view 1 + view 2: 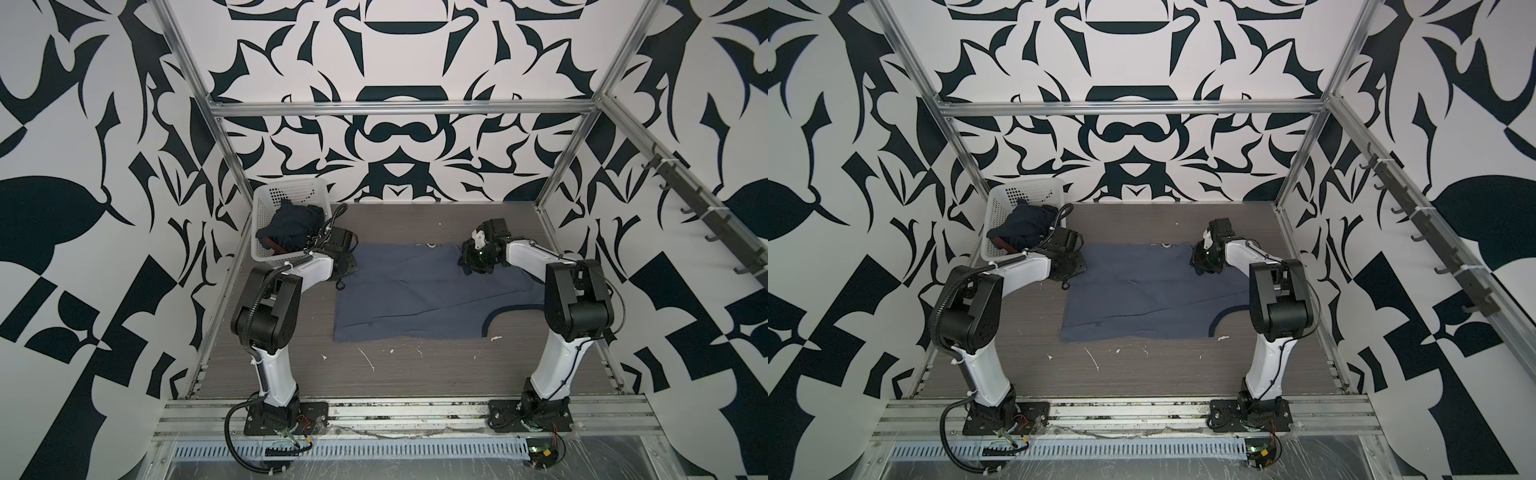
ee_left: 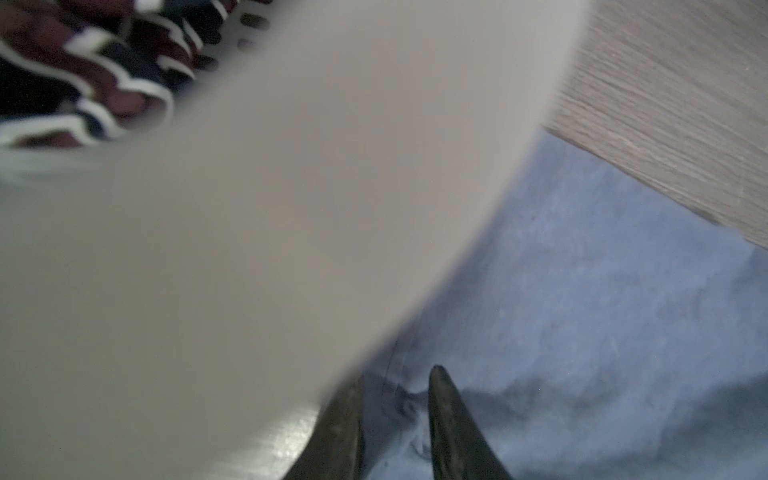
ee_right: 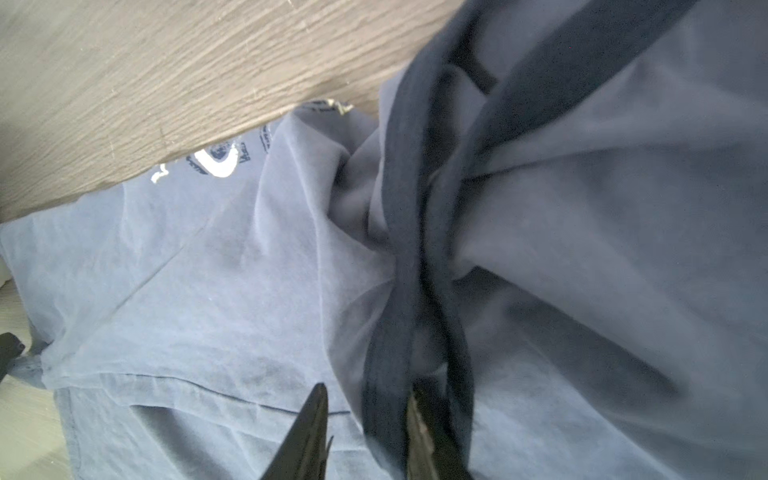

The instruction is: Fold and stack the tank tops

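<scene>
Toward the far edge of the wood-grain table [image 1: 415,374], left gripper [image 2: 397,386] and right gripper [image 3: 369,388] each straddle part of the limp slate-blue tank top [image 1: 415,291] (navy-trimmed).

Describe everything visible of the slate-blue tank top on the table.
The slate-blue tank top is soft, creased cloth with navy trim along an armhole and a small print at its far edge. It lies mostly flat on the wood-grain table. The left end effector straddles puckered cloth at its left edge; the right end effector straddles bunched trim at its far right corner. Whether either has clamped is unclear.
</scene>
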